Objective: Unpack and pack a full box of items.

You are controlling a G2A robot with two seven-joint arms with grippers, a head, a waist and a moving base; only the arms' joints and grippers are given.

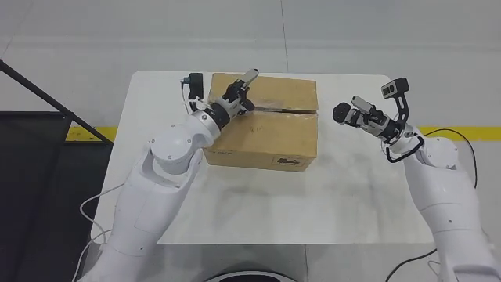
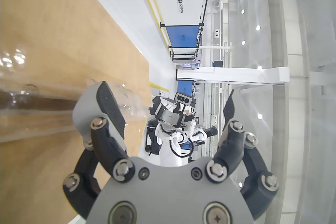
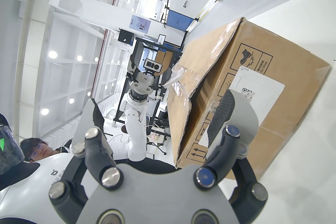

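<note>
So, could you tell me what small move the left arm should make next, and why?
I'd probably close the left gripper on the loose clear tape at the box's top seam. Its jaws stand open right over that seam, with one pad beside the crumpled tape. The flaps lie nearly shut, so the tape likely has to come off first.

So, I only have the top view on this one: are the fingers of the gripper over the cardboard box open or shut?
Observer: Open. The left wrist view shows the left gripper with its fingers spread, one beside the clear tape at the cardboard box seam.
Operator: Is that tape intact?
Observer: It looks crumpled in the right wrist view, with a flap edge lifted at the box's end.
Operator: And the other gripper?
Observer: The right gripper is open and empty, facing the box side with the white label.
</note>
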